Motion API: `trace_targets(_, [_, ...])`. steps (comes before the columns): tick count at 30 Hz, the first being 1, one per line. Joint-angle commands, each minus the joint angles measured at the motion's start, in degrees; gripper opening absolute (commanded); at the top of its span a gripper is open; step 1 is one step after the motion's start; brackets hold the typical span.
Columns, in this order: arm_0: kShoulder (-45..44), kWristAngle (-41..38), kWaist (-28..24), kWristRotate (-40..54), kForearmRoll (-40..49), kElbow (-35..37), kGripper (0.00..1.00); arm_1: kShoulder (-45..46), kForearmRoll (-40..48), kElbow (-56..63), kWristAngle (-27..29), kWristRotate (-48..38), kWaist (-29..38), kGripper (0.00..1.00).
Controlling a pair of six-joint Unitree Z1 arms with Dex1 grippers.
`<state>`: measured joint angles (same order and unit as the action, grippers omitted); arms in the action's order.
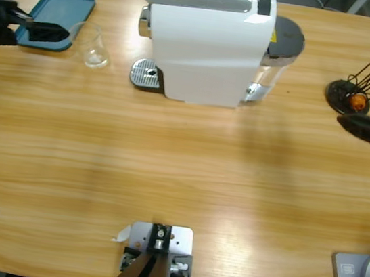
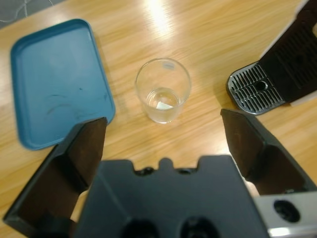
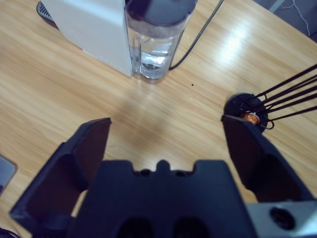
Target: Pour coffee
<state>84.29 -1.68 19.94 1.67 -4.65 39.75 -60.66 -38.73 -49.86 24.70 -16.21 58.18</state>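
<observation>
High view: a white coffee machine point(image 1: 208, 42) stood at the middle of the table's point(image 1: 181, 165) far edge, its round metal drip grille point(image 1: 146, 74) on the near-left side and a clear water tank point(image 1: 277, 62) on its right. A blue tray point(image 1: 58, 12) lay at the far-left corner, and a clear glass tumbler point(image 1: 96, 48) stood just beside its right edge, apart from the grille. The left gripper point(image 1: 39, 27) entered from the left edge over the tray; the right gripper point(image 1: 351, 123) entered from the right edge, near a black wire rack point(image 1: 349, 95) holding an orange item.

Left wrist view: the left gripper point(image 2: 163, 129) had its jaws spread wide, holding nothing, with the tumbler point(image 2: 162, 96) upright between and beyond them. Any coffee in it could not be made out; the base looked nearly clear.

Right wrist view: the right gripper point(image 3: 166, 131) was likewise wide and empty above bare table, the tank point(image 3: 156, 39) ahead, the rack point(image 3: 247, 111) at the right jaw.
</observation>
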Motion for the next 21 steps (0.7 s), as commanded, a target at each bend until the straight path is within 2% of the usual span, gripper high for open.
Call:
trace_targets(1, [13.88, -5.74, -2.01, -0.7, -9.33, -0.57, 0.991, 0.8, 4.01, 5.14, -0.26, -0.58, -1.05, 1.0])
trace_targets(14, [23.59, -7.2, -3.05, -0.61, -22.49, -3.02, 0.966, -0.48, 6.12, 6.12, -2.55, 1.0, -4.09, 1.0])
trace_targets(15, [23.83, -7.27, -3.31, -0.56, -23.18, -3.45, 0.904, -0.44, 6.12, 6.18, -2.55, 1.0, -4.22, 1.0])
trace_targets(17, [24.08, -7.29, -3.59, -0.44, -24.16, -4.07, 0.676, -0.51, 6.12, 6.18, -2.55, 1.0, -4.22, 1.0])
trace_targets(19, [24.04, -7.58, -3.59, -0.35, -24.44, -4.3, 0.503, -0.51, 6.12, 6.18, -2.55, 1.07, -4.25, 1.0])
trace_targets(21, [23.73, -8.55, -3.59, -0.08, -24.44, -4.67, 0.368, -0.51, 6.12, 6.14, -2.55, 1.09, -4.39, 1.0])
